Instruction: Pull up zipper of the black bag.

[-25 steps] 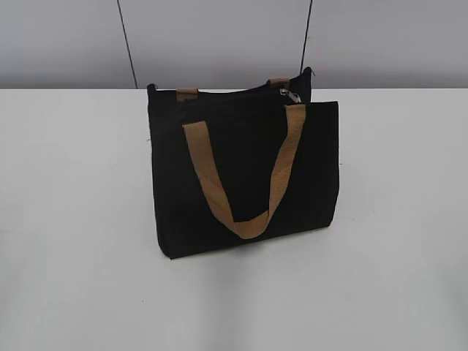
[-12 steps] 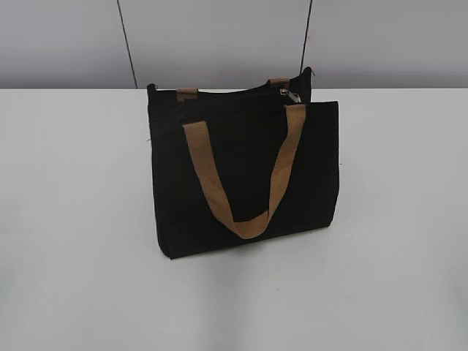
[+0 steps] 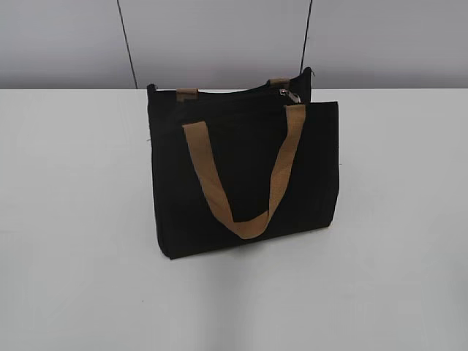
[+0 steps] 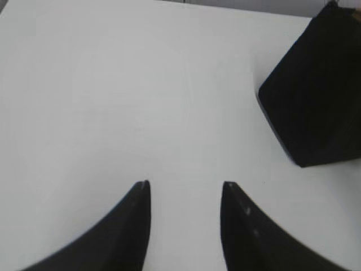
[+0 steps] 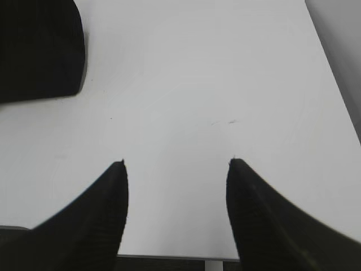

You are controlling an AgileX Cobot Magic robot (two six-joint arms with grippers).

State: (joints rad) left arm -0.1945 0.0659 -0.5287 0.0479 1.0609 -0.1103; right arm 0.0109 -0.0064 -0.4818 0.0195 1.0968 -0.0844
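Note:
The black bag (image 3: 245, 172) stands upright in the middle of the white table, with a tan loop handle (image 3: 245, 175) hanging down its front. The small silver zipper (image 3: 291, 96) sits at the right end of the bag's top edge. Neither gripper shows in the exterior view. In the left wrist view my left gripper (image 4: 185, 184) is open and empty over bare table, with the bag (image 4: 316, 96) ahead to its right. In the right wrist view my right gripper (image 5: 177, 162) is open and empty, with the bag (image 5: 39, 48) at the upper left.
The white table (image 3: 73, 219) spreads around the bag on all sides. A grey panelled wall (image 3: 219, 36) rises behind the table's far edge. The table's near edge (image 5: 180, 257) shows under the right gripper, and its right edge runs along the upper right of that view.

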